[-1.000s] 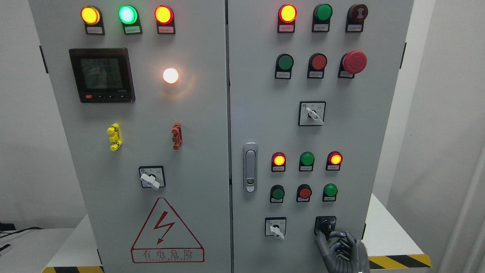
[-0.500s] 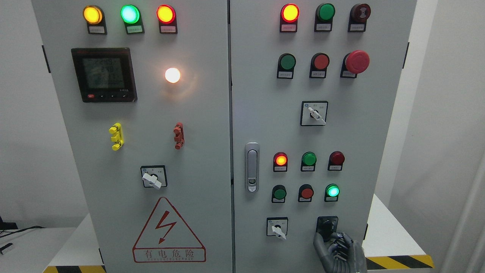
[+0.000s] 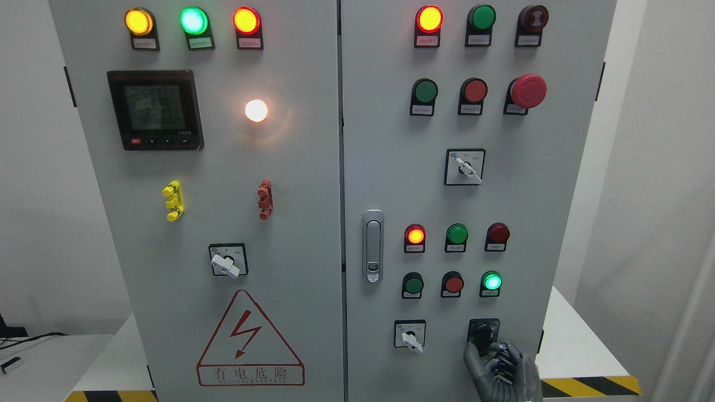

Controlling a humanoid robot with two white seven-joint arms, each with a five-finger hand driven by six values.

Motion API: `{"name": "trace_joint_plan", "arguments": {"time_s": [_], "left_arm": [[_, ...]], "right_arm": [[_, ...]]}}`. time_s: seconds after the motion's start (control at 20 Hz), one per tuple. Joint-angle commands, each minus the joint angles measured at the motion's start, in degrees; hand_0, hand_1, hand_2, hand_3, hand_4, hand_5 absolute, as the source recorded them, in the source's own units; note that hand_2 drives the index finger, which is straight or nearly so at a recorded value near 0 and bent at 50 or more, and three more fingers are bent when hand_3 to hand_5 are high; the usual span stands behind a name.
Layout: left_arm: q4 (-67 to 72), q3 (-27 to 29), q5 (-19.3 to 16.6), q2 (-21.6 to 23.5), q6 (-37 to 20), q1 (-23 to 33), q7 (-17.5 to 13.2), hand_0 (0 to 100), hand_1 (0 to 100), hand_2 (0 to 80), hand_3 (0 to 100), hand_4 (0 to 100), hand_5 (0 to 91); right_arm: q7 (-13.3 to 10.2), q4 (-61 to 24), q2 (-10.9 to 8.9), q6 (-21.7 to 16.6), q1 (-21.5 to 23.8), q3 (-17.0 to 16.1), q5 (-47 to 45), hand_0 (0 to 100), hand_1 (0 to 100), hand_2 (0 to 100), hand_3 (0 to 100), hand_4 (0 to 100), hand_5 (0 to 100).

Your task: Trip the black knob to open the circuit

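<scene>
A pale grey wall sits behind a tall grey electrical cabinet with two doors, standing on a white desk edged w/ yellow-and-black hazard tape.

Left door: three lit lamps along the top (amber, green, red), a dark digital meter, a glowing white lamp and a red-bordered lightning warning sign near the bottom.

Right door: rows of round indicator lamps and push buttons, a big red mushroom stop button upper right, and a silver door latch at the left edge.

The black knob sits in a black square plate at the bottom right of the right door. The right hand, dark and metallic, comes up from the bottom edge directly below the knob. Its fingers are loosely curled, w/ one fingertip touching or just beside the knob's lower edge; they don't appear to wrap it (whether there's real contact can't be told from this angle). The left hand isn't visible.

Progress, as a judgement: just above the knob, the small green lamp glows while the red lamp over it is dark, which suggests the circuit is probably already tripped. What's likely left is pulling the hand clear.
</scene>
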Motion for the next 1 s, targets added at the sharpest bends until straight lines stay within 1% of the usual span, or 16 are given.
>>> {"name": "trace_joint_plan", "arguments": {"time_s": [0.0, 0.95], "left_arm": [[0.0, 0.0, -1.8, 0.0, 0.0, 0.0, 0.0, 12, 39, 0.0, 0, 0, 0.0], [0.0, 0.0, -1.8, 0.0, 0.0, 0.0, 0.0, 12, 39, 0.0, 0, 0, 0.0]], "right_arm": [[0.0, 0.0, -0.02, -0.3, 0.0, -0.1, 0.0, 35, 68, 58, 91, 93, 100], [-0.2, 0.7, -0.11, -0.7, 0.0, -0.6, 1.1, 34, 68, 57, 90, 93, 100]]}}
